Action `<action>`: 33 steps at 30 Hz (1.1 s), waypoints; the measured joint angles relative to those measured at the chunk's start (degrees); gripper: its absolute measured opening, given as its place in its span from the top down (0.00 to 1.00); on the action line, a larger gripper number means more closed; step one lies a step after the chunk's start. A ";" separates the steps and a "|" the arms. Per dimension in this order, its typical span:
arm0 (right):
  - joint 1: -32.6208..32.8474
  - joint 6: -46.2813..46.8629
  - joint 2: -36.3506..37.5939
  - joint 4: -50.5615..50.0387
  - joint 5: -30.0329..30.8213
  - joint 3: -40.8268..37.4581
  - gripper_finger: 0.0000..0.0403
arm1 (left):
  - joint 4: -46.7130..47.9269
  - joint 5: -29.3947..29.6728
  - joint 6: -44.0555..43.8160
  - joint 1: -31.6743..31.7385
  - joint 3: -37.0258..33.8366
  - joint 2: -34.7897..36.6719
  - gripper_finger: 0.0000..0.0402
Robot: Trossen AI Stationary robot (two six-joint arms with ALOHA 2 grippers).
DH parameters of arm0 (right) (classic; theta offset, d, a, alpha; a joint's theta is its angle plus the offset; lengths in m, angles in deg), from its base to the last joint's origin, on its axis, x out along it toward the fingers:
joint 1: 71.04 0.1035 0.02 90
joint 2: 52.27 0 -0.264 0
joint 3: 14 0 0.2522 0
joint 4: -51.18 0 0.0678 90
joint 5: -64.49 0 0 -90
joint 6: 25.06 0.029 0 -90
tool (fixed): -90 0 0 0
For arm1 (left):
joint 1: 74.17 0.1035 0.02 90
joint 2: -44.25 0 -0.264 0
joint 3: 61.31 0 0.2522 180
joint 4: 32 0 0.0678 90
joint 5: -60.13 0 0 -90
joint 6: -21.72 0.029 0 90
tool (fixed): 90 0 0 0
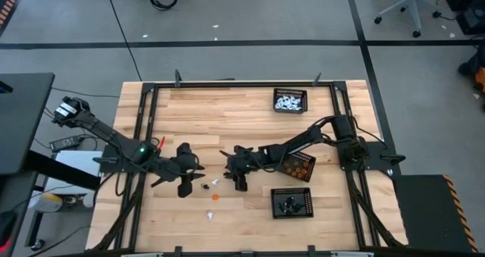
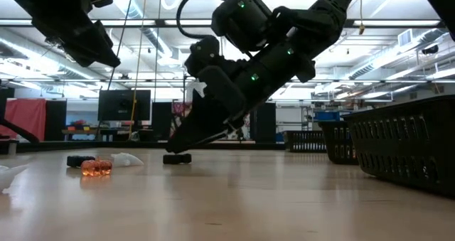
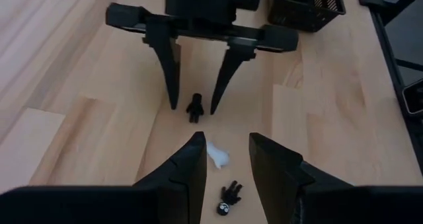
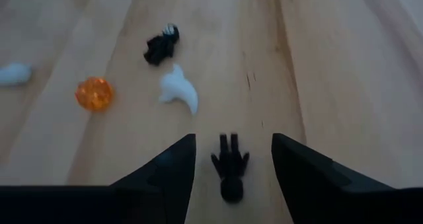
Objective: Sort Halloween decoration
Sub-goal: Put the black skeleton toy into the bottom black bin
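Observation:
Small Halloween figures lie loose on the wooden table. A black figure (image 4: 230, 168) lies flat between the fingers of my right gripper (image 4: 232, 138), which is open; the fingers stand on either side without touching it. The low view shows this figure (image 2: 177, 158) on the table under the fingertips. Beyond it lie a white ghost (image 4: 178, 88), a second black figure (image 4: 162, 44) and an orange pumpkin (image 4: 94, 94). My left gripper (image 3: 226, 137) hovers open above the white ghost (image 3: 217, 154), facing the right gripper (image 3: 196, 85).
Three black mesh trays stand on the table's right half: one with white figures (image 1: 289, 100) at the far side, one with orange figures (image 1: 297, 166) under the right arm, one with black figures (image 1: 292, 202) nearer. Another white figure (image 1: 208, 214) lies toward the near edge.

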 joint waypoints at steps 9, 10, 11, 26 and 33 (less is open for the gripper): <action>-0.39 -2.85 0.09 -5.32 -1.15 0.07 0.50 | 0.17 0.02 0.55 0.32 0.00 0.00 0.69; -0.39 -3.33 0.12 -5.62 -1.19 0.10 0.50 | 0.17 0.03 0.54 0.32 0.00 0.00 0.69; -0.39 -3.99 0.13 -5.75 -1.19 0.11 0.50 | 0.17 0.11 0.52 0.32 0.00 0.00 0.69; 1.02 -7.06 0.13 -6.14 0.33 0.09 0.78 | 0.24 0.17 -0.07 0.32 0.00 0.00 0.69; 1.57 -5.26 0.15 -6.85 2.18 0.80 0.93 | 0.33 0.42 -0.07 0.32 0.00 0.00 0.69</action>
